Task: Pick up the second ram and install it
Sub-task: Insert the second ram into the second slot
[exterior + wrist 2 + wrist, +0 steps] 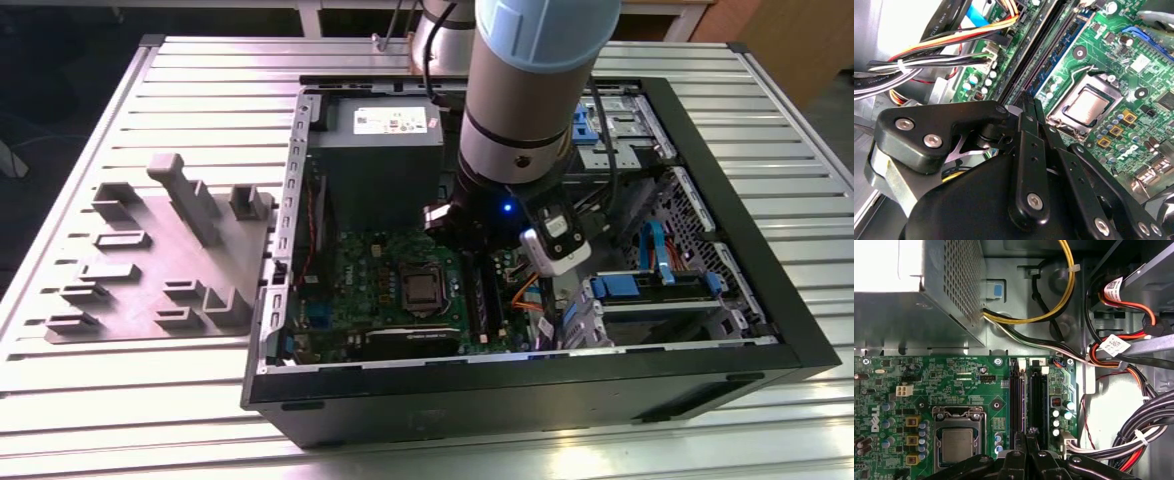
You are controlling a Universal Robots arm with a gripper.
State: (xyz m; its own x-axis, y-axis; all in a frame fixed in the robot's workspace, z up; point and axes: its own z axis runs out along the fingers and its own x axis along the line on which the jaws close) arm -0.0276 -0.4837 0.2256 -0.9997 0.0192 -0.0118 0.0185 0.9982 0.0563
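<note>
Second wrist view, tool (1027, 100) drawn narrow, tips met over the black memory slots (1035, 47), the second ram (1066, 42) stood on edge beside the processor (1088, 106), running off from the tips, grasp on it not determinable.

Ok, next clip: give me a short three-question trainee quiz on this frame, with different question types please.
1. True or false: the pincer hangs over the grey holder tray outside the computer case.
2. In the first wrist view, what sits on the motherboard beside the black memory slots? A) a fan B) the processor socket C) a keyboard
3. In the exterior view, on which side of the computer case does the tray lie?
Key: 1 false, the pincer is inside the case, above the memory slots; 2 B; 3 the exterior view's left.
</note>
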